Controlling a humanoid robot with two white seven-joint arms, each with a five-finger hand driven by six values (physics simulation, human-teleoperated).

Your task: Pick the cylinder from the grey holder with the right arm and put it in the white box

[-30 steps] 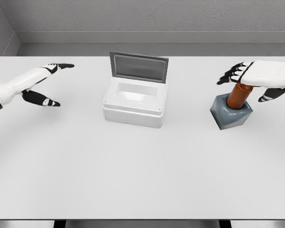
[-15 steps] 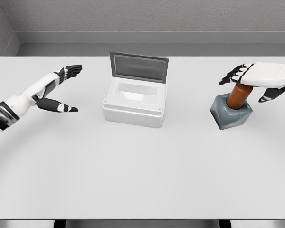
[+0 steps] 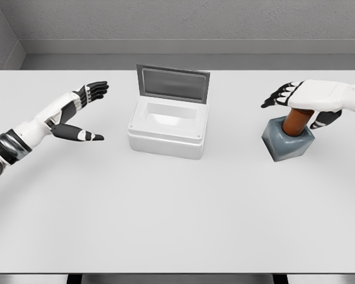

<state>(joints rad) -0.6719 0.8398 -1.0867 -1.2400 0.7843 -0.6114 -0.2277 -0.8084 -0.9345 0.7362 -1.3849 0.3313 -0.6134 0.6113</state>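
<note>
wide white table point(image 3: 177, 213) underneath everything, nearly all of it bare. near its middle, toward the far edge, the white box point(image 3: 165, 137), lid point(image 3: 173, 83) swung up at the back, hollow open and showing nothing inside, so placing clearly not done. well apart from it on the right, the grey holder point(image 3: 289, 142), squat and faceted, seated flat on the table. standing in its socket, the cylinder point(image 3: 297, 121), rust-brown, lower end sunk into the holder, upper end hidden under the palm above it. long axis near upright, leaning a little right as seen from the head camera, top pointing up and slightly away. directly over that top, the right hand point(image 3: 305, 97), palm down, fingers point(image 3: 278, 97) stretched leftward and spread, thumb point(image 3: 326, 118) hanging down beside the cylinder on the right; not closed around it, holding nothing as far as can be told, and contact between palm and top not certain from this angle. far on the left, the left hand point(image 3: 77, 112), also wide and empty, fingers splayed toward the box, well clear of it. judged so far: reach to the cylinder roughly complete, grasp not yet made. remaining: close around the shaft, lift straight along the axis out of the socket, carry left to the box, lower in, release.
</note>
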